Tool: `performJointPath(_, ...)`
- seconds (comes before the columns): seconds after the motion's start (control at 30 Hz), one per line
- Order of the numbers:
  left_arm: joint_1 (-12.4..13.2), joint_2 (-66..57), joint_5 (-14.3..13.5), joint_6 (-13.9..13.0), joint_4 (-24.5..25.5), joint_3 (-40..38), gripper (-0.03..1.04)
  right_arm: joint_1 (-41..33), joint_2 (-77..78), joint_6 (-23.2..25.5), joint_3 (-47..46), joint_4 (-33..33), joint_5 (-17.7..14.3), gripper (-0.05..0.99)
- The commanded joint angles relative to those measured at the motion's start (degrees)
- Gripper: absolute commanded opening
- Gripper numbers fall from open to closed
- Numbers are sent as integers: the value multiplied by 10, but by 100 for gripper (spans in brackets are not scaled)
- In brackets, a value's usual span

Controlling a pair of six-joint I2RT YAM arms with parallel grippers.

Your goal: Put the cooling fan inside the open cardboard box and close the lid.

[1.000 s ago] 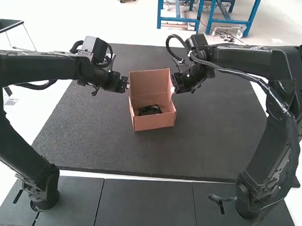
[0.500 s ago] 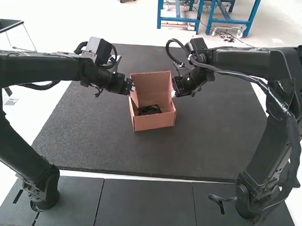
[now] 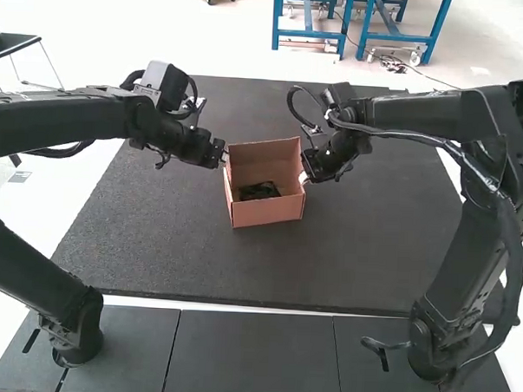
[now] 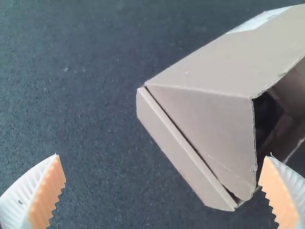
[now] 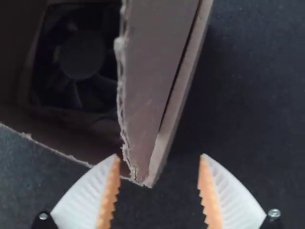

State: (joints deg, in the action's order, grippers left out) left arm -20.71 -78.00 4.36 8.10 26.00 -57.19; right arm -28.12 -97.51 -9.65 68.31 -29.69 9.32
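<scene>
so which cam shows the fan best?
Right wrist view: the fan sits close up inside the box, hub and blades plain. High view gives just a small dark shape in the box. Left wrist view looks into the box's opening, too dark to make out the fan.

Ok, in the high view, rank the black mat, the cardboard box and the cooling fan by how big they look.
1. black mat
2. cardboard box
3. cooling fan, smallest as seen, though the box walls hide part of it.
</scene>
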Motion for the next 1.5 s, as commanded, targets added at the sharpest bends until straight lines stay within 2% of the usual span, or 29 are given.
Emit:
performJointPath(0.0,19,17,-15,-12,-2,3,96,-2,7,13,27,1,-16,70)
performJointPath(0.07,34,19,-27,-12,-9,6,96,-2,9,11,37,-10,-16,81)
performJointPath(0.1,39,19,-35,-12,-16,7,96,-1,11,10,43,-18,-15,84)
performJointPath(0.27,52,19,-63,-12,-37,5,96,-1,44,7,63,-56,-4,86)
performJointPath(0.8,50,-15,-60,-4,-84,-29,96,-2,163,34,82,-114,8,85)
performJointPath(1.37,11,-59,-47,3,-98,-76,96,-1,234,37,33,-152,8,85)
performJointPath(1.47,2,-64,-37,3,-91,-76,96,-1,239,37,31,-159,8,85)
